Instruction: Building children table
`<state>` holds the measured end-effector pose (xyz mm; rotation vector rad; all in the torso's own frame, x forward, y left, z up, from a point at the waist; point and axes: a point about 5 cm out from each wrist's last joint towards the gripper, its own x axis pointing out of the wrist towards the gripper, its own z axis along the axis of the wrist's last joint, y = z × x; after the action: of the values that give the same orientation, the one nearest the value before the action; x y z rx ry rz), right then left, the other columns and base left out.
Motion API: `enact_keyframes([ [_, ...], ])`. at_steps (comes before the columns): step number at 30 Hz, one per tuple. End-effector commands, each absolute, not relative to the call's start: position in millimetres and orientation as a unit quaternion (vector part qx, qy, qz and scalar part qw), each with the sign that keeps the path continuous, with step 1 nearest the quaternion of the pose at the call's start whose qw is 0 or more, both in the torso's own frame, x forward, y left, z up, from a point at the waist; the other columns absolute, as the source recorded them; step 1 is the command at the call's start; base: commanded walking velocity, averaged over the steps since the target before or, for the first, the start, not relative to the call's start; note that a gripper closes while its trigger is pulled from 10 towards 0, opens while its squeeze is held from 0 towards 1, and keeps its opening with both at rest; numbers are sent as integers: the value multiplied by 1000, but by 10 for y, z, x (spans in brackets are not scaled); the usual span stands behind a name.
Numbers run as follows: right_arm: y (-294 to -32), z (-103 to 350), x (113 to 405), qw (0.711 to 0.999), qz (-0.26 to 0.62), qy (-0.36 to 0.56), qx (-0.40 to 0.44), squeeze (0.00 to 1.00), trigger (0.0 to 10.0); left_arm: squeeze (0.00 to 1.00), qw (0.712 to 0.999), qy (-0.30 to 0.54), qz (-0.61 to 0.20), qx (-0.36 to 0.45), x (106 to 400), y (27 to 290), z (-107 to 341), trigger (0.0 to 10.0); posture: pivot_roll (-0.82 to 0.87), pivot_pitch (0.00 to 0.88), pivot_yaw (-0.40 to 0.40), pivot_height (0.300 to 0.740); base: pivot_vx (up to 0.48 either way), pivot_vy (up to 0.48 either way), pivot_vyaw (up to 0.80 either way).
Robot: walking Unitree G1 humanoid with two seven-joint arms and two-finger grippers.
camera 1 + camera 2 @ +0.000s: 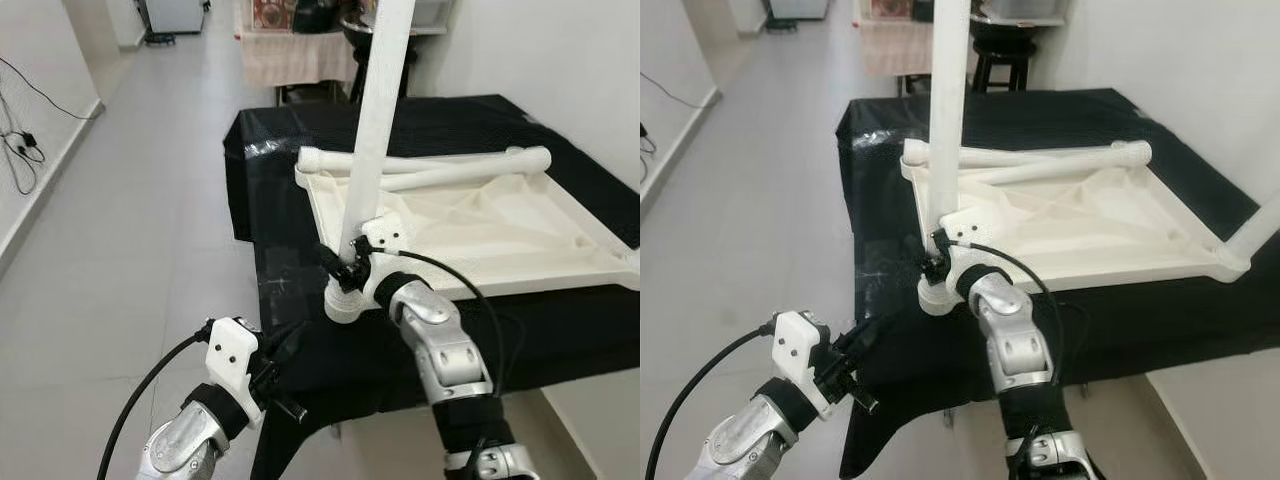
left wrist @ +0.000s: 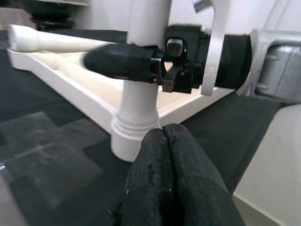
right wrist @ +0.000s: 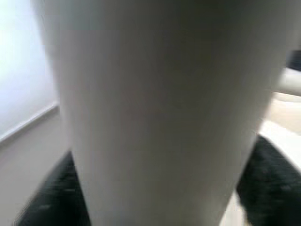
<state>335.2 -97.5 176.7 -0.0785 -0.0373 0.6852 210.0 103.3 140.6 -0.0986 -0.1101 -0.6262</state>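
A white children's tabletop point(image 1: 520, 235) lies upside down on the black-covered table point(image 1: 290, 135). One white table leg point(image 1: 377, 120) stands upright in its near-left corner socket point(image 2: 134, 136). My right gripper point(image 1: 350, 268) is shut on this leg just above the socket, and the leg looms close and blurred in the right wrist view point(image 3: 155, 113). My left gripper point(image 1: 292, 405) is shut with nothing in it, low beside the table's near-left edge, its fingertips point(image 2: 163, 136) pointing at the socket. A loose leg point(image 1: 440, 158) lies across the tabletop's far side. Another leg point(image 1: 1262, 228) rises at the right corner.
A stool point(image 1: 1002, 55) and a cloth-draped shelf point(image 1: 290, 50) stand behind the table. A white wall runs along the right. Open grey floor point(image 1: 130, 250) stretches to the left, with cables point(image 1: 22, 150) by the left wall.
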Motion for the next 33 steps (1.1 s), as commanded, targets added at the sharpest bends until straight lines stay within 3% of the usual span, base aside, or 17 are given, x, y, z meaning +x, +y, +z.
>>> enact_keyframes([
  [1, -907, 1979, 3354, 892, 443, -69, -63, 0, 10000, 0, 949, -33, -311, -46, 2104, 1038, 1330, 10000, 23, 88, -42, 740, 0, 0, 0],
  [9, -865, 1952, 3415, 823, 562, -42, -74, 0, 10000, 0, 950, -28, -307, -44, 2096, 1051, 1297, 10000, 46, 71, -51, 740, 0, 0, 0],
  [10, -841, 1935, 3433, 810, 582, -31, -70, 0, 8627, 0, 951, -28, -306, -43, 2090, 1053, 1294, 10000, 52, 68, -54, 740, 0, 0, 0],
  [11, -841, 1935, 3433, 810, 582, -31, -70, 0, 8627, 0, 951, -28, -306, -43, 2090, 1053, 1294, 10000, 52, 68, -54, 740, 0, 0, 0],
  [12, -822, 1926, 3451, 799, 598, -22, -63, 0, 2902, 0, 951, -27, -306, -43, 2085, 1051, 1293, 10000, 56, 67, -57, 740, 0, 0, 0],
  [13, -822, 1926, 3451, 799, 598, -22, -63, 0, 2902, 0, 951, -27, -306, -43, 2085, 1051, 1293, 10000, 56, 67, -57, 740, 0, 0, 0],
  [14, -806, 1923, 3464, 791, 609, -15, -52, 0, 0, 0, 951, -27, -306, -43, 2081, 1046, 1294, 10000, 57, 68, -58, 740, 0, 0, 0],
  [18, -823, 1914, 3504, 793, 608, -9, -34, 0, 0, 0, 949, -27, -312, -43, 2070, 1028, 1299, 10000, 52, 70, -63, 740, 0, 0, 0],
  [23, -938, 1861, 3519, 819, 572, -16, -49, 0, 0, 0, 948, -28, -313, -44, 2072, 1013, 1322, 10000, 45, 79, -61, 740, 0, 0, 0],
  [24, -1017, 1798, 3515, 841, 537, -8, -66, 0, 0, 0, 948, -28, -314, -45, 2075, 1010, 1334, 10000, 44, 81, -63, 740, 0, 0, 0],
  [25, -1017, 1798, 3515, 841, 537, -8, -66, 0, 0, 0, 948, -28, -314, -45, 2075, 1010, 1334, 10000, 44, 81, -63, 740, 0, 0, 0],
  [26, -1074, 1712, 3503, 880, 469, 3, -74, 0, 0, 0, 948, -28, -314, -46, 2076, 1009, 1342, 10000, 43, 83, -66, 740, 0, 0, 0],
  [28, -1074, 1712, 3503, 880, 469, 3, -74, 0, 0, 0, 948, -28, -314, -46, 2076, 1009, 1342, 10000, 43, 83, -66, 740, 0, 0, 0],
  [29, -1120, 1656, 3499, 904, 421, 9, -79, 0, 0, 0, 948, -28, -315, -46, 2076, 1008, 1347, 10000, 43, 83, -66, 740, 0, 0, 0],
  [30, -1120, 1656, 3499, 904, 421, 9, -79, 0, 0, 0, 948, -28, -315, -46, 2076, 1008, 1347, 10000, 43, 83, -66, 740, 0, 0, 0],
  [31, -981, 1374, 3170, 963, 261, 42, -50, 0, 0, 0, 947, -28, -316, -46, 2076, 1014, 1360, 10000, 33, 111, -58, 740, 0, 0, 0],
  [33, -981, 1374, 3170, 963, 261, 42, -50, 0, 0, 0, 947, -28, -316, -46, 2076, 1014, 1360, 10000, 33, 111, -58, 740, 0, 0, 0],
])
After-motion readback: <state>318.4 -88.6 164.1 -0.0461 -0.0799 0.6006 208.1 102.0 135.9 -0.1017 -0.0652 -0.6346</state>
